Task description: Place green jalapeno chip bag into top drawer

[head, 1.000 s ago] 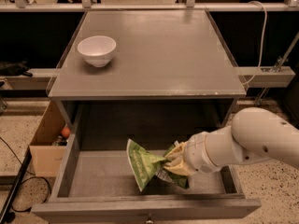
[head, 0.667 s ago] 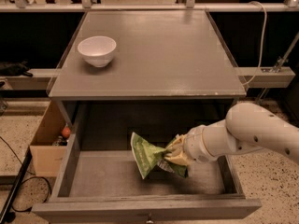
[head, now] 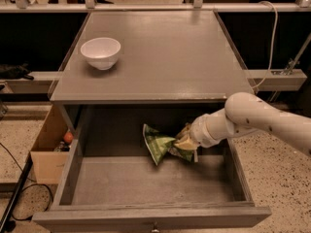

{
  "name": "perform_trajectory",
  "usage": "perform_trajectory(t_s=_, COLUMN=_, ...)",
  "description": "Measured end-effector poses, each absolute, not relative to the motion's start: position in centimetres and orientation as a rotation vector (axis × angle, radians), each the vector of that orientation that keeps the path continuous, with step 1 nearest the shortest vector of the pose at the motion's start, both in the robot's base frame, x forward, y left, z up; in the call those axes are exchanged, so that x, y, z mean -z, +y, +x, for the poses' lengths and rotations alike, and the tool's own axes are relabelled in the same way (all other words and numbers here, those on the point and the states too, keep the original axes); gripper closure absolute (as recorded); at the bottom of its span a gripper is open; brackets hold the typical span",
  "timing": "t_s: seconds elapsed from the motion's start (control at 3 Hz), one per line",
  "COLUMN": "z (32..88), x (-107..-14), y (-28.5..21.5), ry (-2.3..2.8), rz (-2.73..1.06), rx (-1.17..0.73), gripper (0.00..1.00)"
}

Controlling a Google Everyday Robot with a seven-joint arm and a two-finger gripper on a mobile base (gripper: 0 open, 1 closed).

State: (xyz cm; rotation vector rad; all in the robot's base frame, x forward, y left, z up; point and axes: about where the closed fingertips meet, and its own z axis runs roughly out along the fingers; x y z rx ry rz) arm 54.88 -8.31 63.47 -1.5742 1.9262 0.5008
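Over open shallow grey wooden top drawer point(head: 146, 181), two-finger gripper point(head: 187, 143) clamped on crumpled green foil chip bag point(head: 159, 147), long axis toward nine o'clock, drawer floor directly below.

**Colours at the grey table**

The table point(head: 160, 47) is a plain flat grey, without any pattern. The top drawer point(head: 146, 181) has the same grey, a little darker inside at the back. The bowl point(head: 100, 52) on the table is plain white.

The green jalapeno chip bag point(head: 158, 147) is glossy green with lighter green streaks and pale, almost white edges. The gripper point(head: 184, 142) is beige-yellow; it is inside the drawer towards the back right, pinching the bag's right part. The arm point(head: 262, 120) behind it is off-white with small dark dots.

The floor point(head: 282, 178) is beige with fine dark speckles. The cardboard box point(head: 46, 154) on the left is light brown, with a small orange-red thing point(head: 68, 137) inside. One cable point(head: 14, 198) is black.
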Motion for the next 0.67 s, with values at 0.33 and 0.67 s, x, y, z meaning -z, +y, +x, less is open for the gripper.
perform_trajectory(t_s=0.33, z=55.66, x=-63.39, y=-8.42, ry=1.925, rz=-1.567, rx=-0.497, gripper=0.83)
perform_trajectory(t_s=0.67, z=55.66, x=-63.39, y=-8.42, ry=1.925, rz=-1.567, rx=-0.497, gripper=0.6)
